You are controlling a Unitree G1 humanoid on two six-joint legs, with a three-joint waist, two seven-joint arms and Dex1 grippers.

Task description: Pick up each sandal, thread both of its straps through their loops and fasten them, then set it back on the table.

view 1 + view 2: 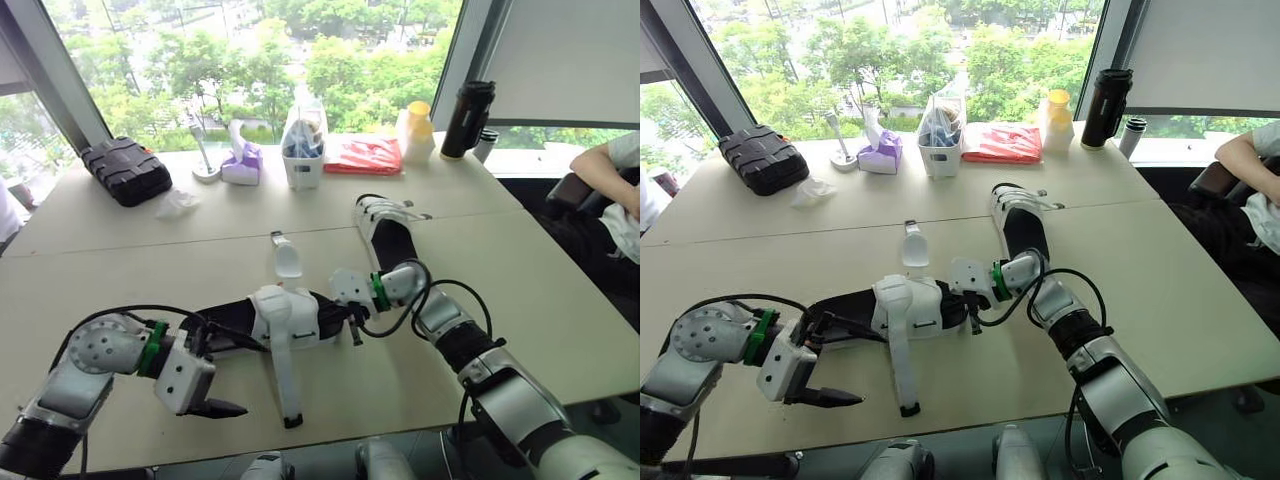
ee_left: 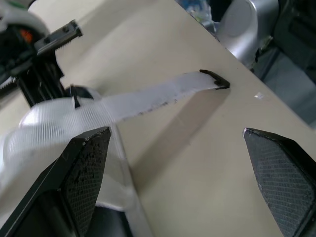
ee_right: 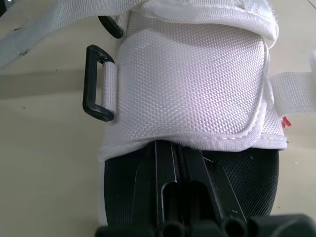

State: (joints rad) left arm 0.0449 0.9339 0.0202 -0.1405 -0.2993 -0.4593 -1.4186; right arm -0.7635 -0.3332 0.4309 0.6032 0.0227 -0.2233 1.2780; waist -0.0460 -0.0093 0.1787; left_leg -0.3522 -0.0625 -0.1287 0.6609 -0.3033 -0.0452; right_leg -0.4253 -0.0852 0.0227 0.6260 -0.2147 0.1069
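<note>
A black-soled sandal [image 1: 265, 320] with white straps lies on the table [image 1: 120, 270] near its front edge. Its long white strap [image 1: 285, 375] runs loose toward the front edge and ends in a black tip [image 2: 216, 79]. A shorter strap [image 1: 286, 258] points toward the back. My left gripper [image 1: 215, 405] hovers open just left of the long strap, with nothing between its fingers. My right gripper [image 1: 352, 325] is shut, its fingers lying on the black insole against the white upper [image 3: 192, 79], beside a black loop [image 3: 96, 83]. The second sandal [image 1: 385, 235] lies farther back on the right.
Along the window edge stand a black case [image 1: 125, 170], a purple item [image 1: 242, 160], a white container [image 1: 303, 150], a red packet [image 1: 362, 155], a yellow-lidded bottle [image 1: 415, 130] and a black flask [image 1: 467, 120]. A crumpled tissue [image 1: 178, 203] lies nearby. A person [image 1: 610, 190] sits at the right.
</note>
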